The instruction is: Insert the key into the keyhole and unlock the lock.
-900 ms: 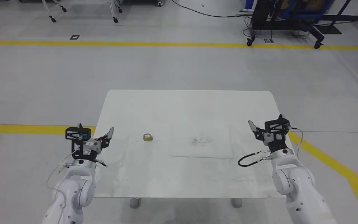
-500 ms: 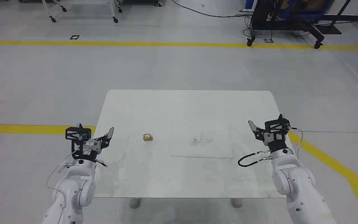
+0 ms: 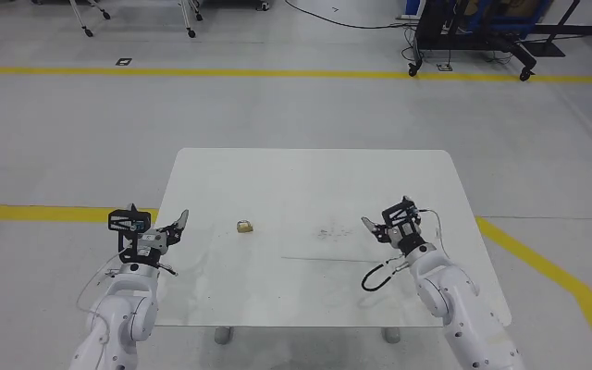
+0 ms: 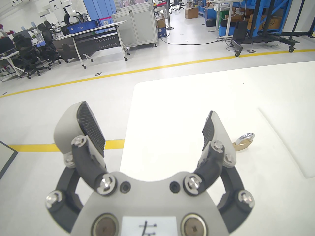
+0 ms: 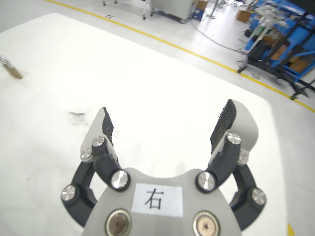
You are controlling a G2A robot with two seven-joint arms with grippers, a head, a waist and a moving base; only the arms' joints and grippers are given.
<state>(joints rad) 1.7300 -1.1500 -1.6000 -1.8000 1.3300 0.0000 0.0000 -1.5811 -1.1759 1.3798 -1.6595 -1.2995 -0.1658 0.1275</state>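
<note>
Padlock (image 3: 244,227) (image 4: 243,142) (image 5: 9,69) lies on the desk's (image 3: 305,176) left half, nothing touching it. Left gripper (image 3: 157,227) (image 4: 147,114) sits at the left edge, fingers spread and empty, lock near but apart. Right gripper (image 3: 387,217) (image 5: 167,109) is over the right half, also spread and empty, well apart from the lock.

One padlock (image 3: 244,227), one key (image 5: 77,114) (barely discernible), one mat (image 3: 305,245), one table (image 3: 277,176).

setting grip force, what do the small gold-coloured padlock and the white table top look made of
Small gold-coloured padlock: body looks like brass, matte yellow-brown; its curved shackle looks like polished steel, from its bright silver glint. White table top: smooth, faintly glossy, perhaps laminate or plastic; cannot tell which.
</note>
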